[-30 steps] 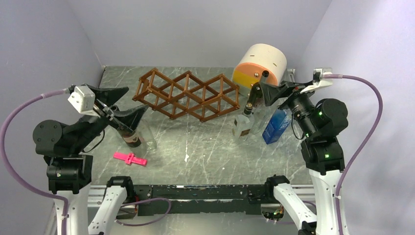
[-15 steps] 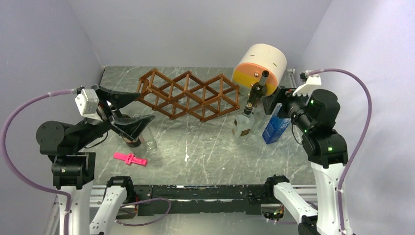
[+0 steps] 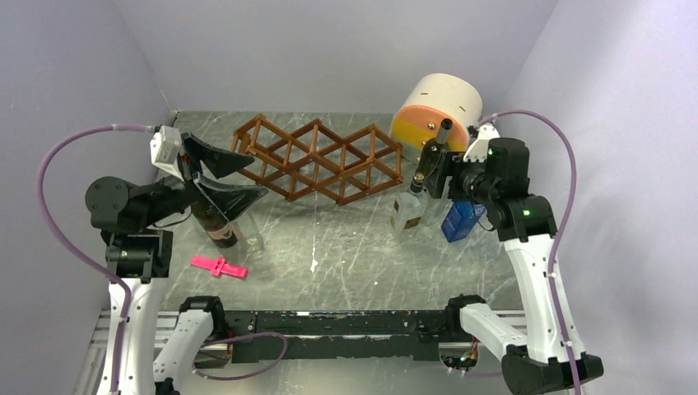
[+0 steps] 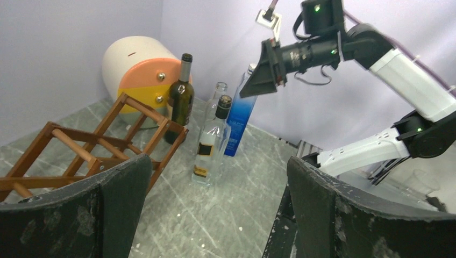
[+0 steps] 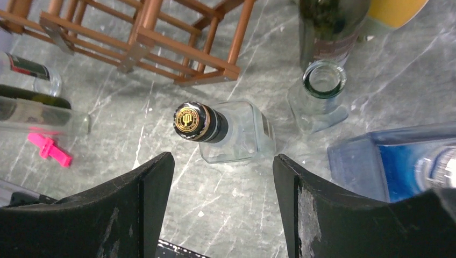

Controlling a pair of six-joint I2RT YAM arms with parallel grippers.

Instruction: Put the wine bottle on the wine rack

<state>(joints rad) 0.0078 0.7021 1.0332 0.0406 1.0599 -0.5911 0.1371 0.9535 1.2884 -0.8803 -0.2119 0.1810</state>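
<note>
The reddish-brown lattice wine rack (image 3: 317,160) stands at the back middle of the table, also in the left wrist view (image 4: 91,150) and right wrist view (image 5: 150,37). A dark wine bottle (image 3: 428,160) stands upright at the rack's right end (image 4: 181,99). Another dark bottle (image 3: 216,224) stands on the table at the left, under my left gripper. My left gripper (image 3: 257,176) is open and empty, above that bottle, near the rack's left end. My right gripper (image 3: 430,177) is open and empty above a clear black-capped bottle (image 5: 191,119).
A cream, orange and yellow cylinder (image 3: 436,111) sits behind the upright bottle. A clear open-necked bottle (image 5: 322,80) and a blue bottle (image 3: 461,218) stand at the right. A pink clip (image 3: 219,266) lies front left. A clear bottle (image 5: 27,70) stands by the left one.
My left arm has lowered slightly and swung right toward the rack's left end. My right arm has come down over the standing bottles. Both grippers stayed open; no object moved.
</note>
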